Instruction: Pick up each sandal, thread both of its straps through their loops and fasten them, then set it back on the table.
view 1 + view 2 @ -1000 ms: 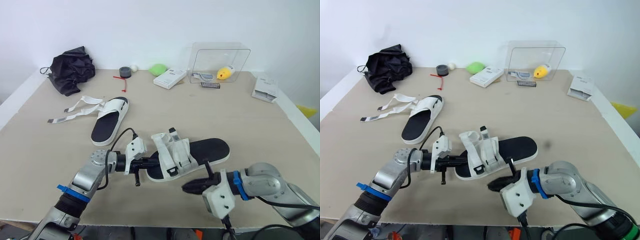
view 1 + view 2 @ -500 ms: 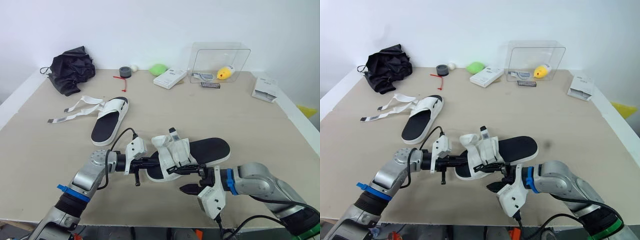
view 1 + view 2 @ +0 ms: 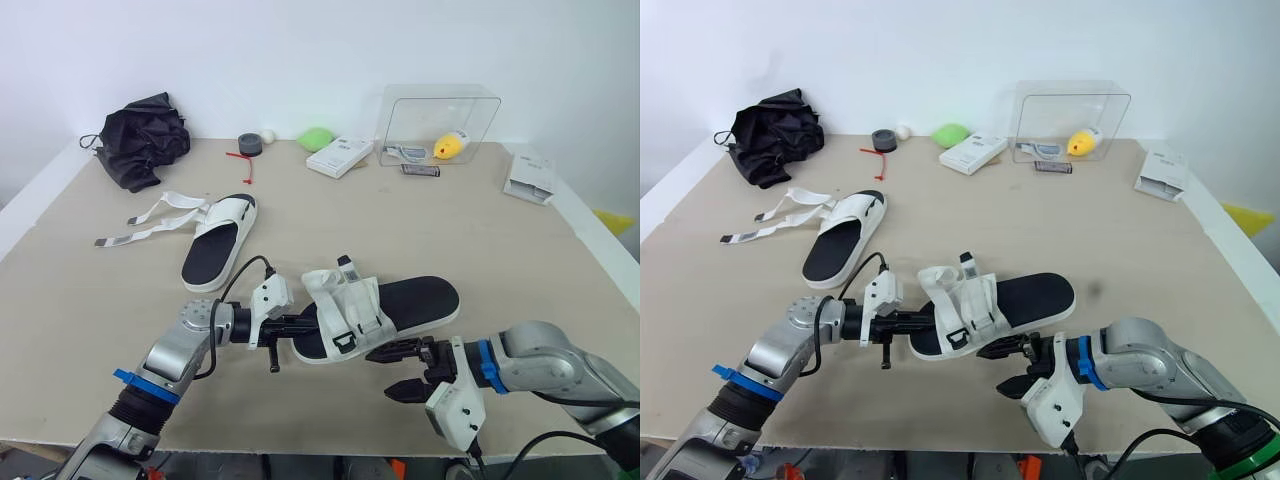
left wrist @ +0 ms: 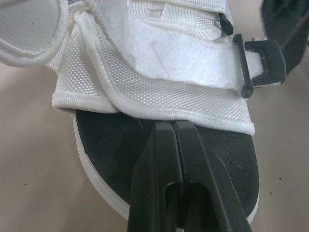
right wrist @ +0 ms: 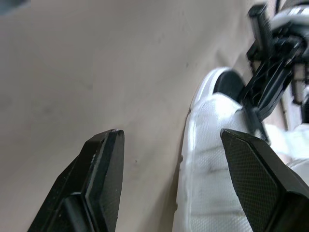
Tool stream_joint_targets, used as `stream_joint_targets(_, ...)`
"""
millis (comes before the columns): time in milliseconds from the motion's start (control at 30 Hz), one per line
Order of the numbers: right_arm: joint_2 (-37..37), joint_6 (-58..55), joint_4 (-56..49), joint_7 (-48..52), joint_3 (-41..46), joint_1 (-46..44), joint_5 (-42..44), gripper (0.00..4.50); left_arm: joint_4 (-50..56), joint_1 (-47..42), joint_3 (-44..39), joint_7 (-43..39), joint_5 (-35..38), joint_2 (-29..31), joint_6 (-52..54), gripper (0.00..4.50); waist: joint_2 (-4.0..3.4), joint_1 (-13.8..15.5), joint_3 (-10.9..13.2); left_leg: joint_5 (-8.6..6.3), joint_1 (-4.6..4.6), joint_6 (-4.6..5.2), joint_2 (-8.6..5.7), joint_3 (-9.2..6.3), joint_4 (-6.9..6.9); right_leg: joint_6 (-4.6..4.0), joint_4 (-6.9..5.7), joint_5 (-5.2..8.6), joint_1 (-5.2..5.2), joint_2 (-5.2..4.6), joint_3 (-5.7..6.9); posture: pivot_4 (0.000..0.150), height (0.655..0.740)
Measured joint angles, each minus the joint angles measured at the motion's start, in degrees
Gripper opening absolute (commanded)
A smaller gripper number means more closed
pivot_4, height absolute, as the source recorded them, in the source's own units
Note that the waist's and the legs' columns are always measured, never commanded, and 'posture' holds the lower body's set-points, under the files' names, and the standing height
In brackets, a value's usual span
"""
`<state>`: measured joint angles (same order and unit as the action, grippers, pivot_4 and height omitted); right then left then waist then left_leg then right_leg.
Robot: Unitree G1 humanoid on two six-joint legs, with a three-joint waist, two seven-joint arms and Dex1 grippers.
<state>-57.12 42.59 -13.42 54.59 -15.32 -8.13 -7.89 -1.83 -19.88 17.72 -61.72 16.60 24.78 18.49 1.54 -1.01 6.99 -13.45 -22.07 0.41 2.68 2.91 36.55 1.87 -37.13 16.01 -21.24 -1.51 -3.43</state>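
Observation:
A white sandal with a black footbed point(image 3: 410, 297) lies at the table's near middle, its two straps point(image 3: 350, 305) folded over the front. My left gripper point(image 3: 303, 325) is shut, its tips resting on the toe end of the footbed point(image 4: 111, 150) under the front strap. My right gripper point(image 3: 380, 372) stands open just beside the sandal's near edge, holding nothing; the white strap side point(image 5: 212, 159) lies ahead of its fingers point(image 5: 104, 164). A second white sandal point(image 3: 215, 245) lies farther back on the left, its loose straps point(image 3: 150, 215) spread over the table.
Along the back edge sit a black cloth bundle point(image 3: 145, 135), a tape roll point(image 3: 250, 144), a green object point(image 3: 318, 138), a white box point(image 3: 340, 156) and a clear container point(image 3: 440, 110) with a yellow item point(image 3: 452, 146). A white packet point(image 3: 530, 175) lies at the right.
My right gripper went from shut to open, reached up to the sandal's straps, then drew back a little to the right. The left gripper and both sandals stayed put.

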Motion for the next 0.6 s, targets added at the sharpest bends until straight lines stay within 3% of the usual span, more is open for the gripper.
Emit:
stream_joint_targets(200,7.17,-2.10,-0.13,-3.67,0.55,-7.08,-0.96,3.45,-0.17,-0.21,0.16,0.01,-0.05,-0.05,-0.11,0.00,0.02,0.02,0.01,0.02,0.01,-0.03,-0.02,0.02,0.02,0.07,0.00,-0.05,0.00,-0.01,-0.06,0.150,0.7400)
stream_joint_targets(600,8.09,-1.67,0.06,-3.10,-0.80,-8.02,-3.15,3.45,-0.28,-0.11,0.16,0.00,-0.05,0.02,-0.62,0.00,0.04,0.01,0.01,-0.01,0.00,-0.05,-0.01,0.04,0.01,0.00,0.00,0.00,-0.01,-0.03,-0.05,0.150,0.7400)
